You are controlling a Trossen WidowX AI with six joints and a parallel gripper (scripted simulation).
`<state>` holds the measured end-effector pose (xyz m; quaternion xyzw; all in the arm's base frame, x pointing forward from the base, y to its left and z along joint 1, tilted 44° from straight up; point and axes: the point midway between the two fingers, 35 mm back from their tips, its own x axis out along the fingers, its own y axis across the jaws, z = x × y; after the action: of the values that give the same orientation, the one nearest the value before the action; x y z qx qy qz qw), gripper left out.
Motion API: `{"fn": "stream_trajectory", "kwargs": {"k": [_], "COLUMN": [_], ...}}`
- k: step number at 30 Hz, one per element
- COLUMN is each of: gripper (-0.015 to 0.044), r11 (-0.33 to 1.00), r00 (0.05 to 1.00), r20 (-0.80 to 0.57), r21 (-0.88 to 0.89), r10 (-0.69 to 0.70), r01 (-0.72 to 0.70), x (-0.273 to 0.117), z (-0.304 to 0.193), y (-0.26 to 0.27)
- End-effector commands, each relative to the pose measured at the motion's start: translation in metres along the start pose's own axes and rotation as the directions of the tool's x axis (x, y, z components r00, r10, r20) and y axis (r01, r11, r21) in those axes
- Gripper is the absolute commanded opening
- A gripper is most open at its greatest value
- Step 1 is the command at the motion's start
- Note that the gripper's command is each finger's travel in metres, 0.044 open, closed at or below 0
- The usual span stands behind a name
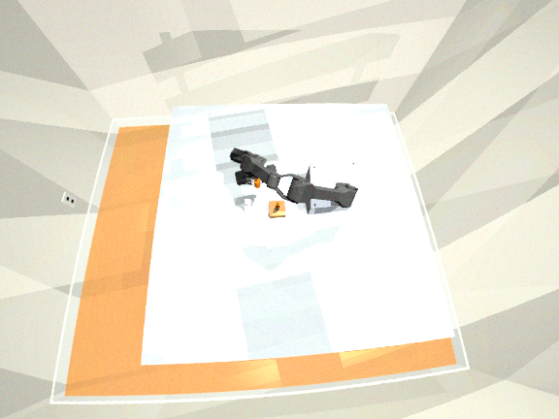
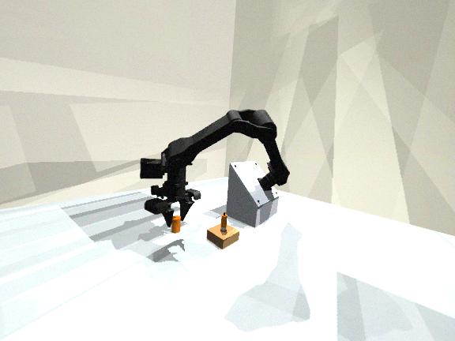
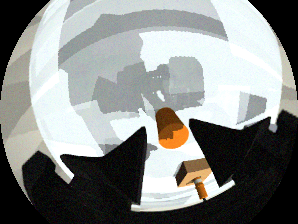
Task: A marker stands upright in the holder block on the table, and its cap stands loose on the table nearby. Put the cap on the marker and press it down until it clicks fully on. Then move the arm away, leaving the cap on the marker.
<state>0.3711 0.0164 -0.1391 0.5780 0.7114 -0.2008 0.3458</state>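
Observation:
The orange cap [image 1: 257,183] [image 2: 176,226] [image 3: 173,137] stands upright on the table, left of the holder block in the top and exterior views. The orange marker [image 1: 277,207] [image 2: 223,221] [image 3: 201,190] stands upright, dark tip up, in the wooden holder block [image 1: 272,213] [image 2: 214,236] [image 3: 185,173]. My gripper [image 2: 176,222] [image 3: 168,126] points down and is open. Its fingertips are low, at about the height of the cap's top, one on either side of it in the exterior view. They do not touch the cap. In the top view the arm partly hides the fingers.
The pale wedge-shaped arm base [image 1: 320,208] [image 2: 241,197] stands behind and to the right of the holder block. The dark arm [image 1: 301,190] [image 2: 213,134] arches from it over to the cap. The holder block and marker are close beside the cap, toward the base side.

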Motion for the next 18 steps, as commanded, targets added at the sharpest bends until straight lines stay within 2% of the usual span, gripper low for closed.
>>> {"fn": "stream_trajectory", "kwargs": {"k": [1,8,12,18], "gripper": [0.0246,0.0246,0.0141,0.0101], "r11": [1.0,1.0,1.0,1.0], "r00": [1.0,1.0,1.0,1.0], "r20": [-0.005,-0.006,-0.006,-0.006], "r21": [0.006,0.005,0.005,0.005], "r10": [-0.001,-0.001,-0.001,-0.001], "r01": [0.001,0.001,0.001,0.001], "x": [0.0071,0.0154,0.0153,0.0153], "z": [-0.001,-0.0015,-0.0019,-0.0019], "y": [-0.0015,-0.0018,-0.0016,-0.0016]}}
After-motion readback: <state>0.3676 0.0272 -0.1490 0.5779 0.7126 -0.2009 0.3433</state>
